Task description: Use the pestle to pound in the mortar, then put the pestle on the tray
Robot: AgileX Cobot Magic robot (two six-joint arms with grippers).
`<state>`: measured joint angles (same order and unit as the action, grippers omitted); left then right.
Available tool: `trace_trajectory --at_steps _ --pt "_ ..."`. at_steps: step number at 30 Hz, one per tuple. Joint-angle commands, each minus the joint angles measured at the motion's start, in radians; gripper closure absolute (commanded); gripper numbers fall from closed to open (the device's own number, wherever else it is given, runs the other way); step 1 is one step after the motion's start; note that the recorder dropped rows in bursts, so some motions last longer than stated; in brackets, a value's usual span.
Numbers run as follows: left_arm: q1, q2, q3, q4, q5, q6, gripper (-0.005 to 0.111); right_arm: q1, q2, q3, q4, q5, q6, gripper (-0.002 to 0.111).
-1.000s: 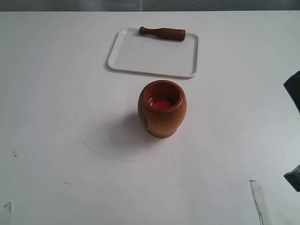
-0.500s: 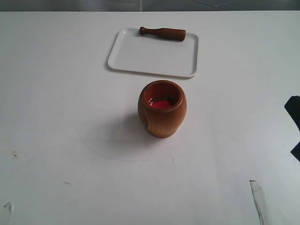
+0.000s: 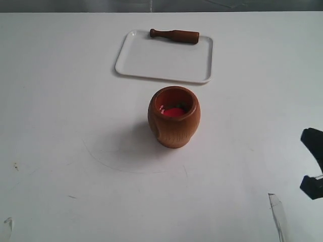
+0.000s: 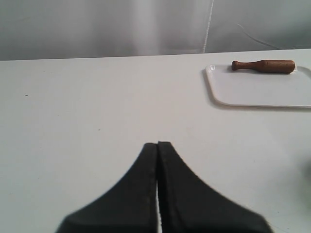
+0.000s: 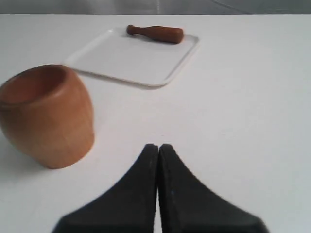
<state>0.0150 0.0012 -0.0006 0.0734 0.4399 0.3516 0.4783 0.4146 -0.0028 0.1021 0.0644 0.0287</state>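
The orange-brown mortar (image 3: 174, 117) stands upright mid-table, its red inside showing; it also appears in the right wrist view as the mortar (image 5: 46, 116). The dark-brown pestle (image 3: 174, 36) lies flat along the far edge of the white tray (image 3: 161, 63), behind the mortar. My right gripper (image 5: 158, 145) is shut and empty, well above the table, to the right of the mortar and apart from it. My left gripper (image 4: 158, 143) is shut and empty over bare table, with the tray (image 4: 257, 90) and the pestle (image 4: 265, 65) far ahead of it. The left gripper is out of the exterior view.
Dark parts of the right arm (image 3: 314, 151) show at the right edge of the exterior view. A clear strip of tape (image 3: 277, 214) lies at the front right of the white table, and a small scrap (image 3: 7, 224) at the front left corner.
The dark parts of the right arm have shifted along the right edge of the exterior view toward the front. Mortar, pestle and tray have not moved.
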Motion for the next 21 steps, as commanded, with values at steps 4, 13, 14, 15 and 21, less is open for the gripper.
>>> trace_trajectory --at_steps 4,13,14,15,21 --pt "-0.008 -0.001 0.001 -0.007 -0.003 -0.008 0.107 -0.299 -0.142 0.003 0.036 0.014 -0.006 0.108" --pt "-0.008 -0.001 0.001 -0.007 -0.003 -0.008 0.107 -0.158 -0.415 0.003 -0.102 0.200 -0.006 0.108" --pt "-0.008 -0.001 0.001 -0.007 -0.003 -0.008 0.107 -0.153 -0.415 0.003 -0.108 0.224 -0.006 0.108" --pt "-0.008 -0.001 0.001 -0.007 -0.003 -0.008 0.107 -0.153 -0.415 0.003 -0.115 0.240 -0.006 0.108" --pt "-0.008 -0.001 0.001 -0.007 -0.003 -0.008 0.107 -0.153 -0.415 0.003 -0.129 0.265 -0.012 0.108"
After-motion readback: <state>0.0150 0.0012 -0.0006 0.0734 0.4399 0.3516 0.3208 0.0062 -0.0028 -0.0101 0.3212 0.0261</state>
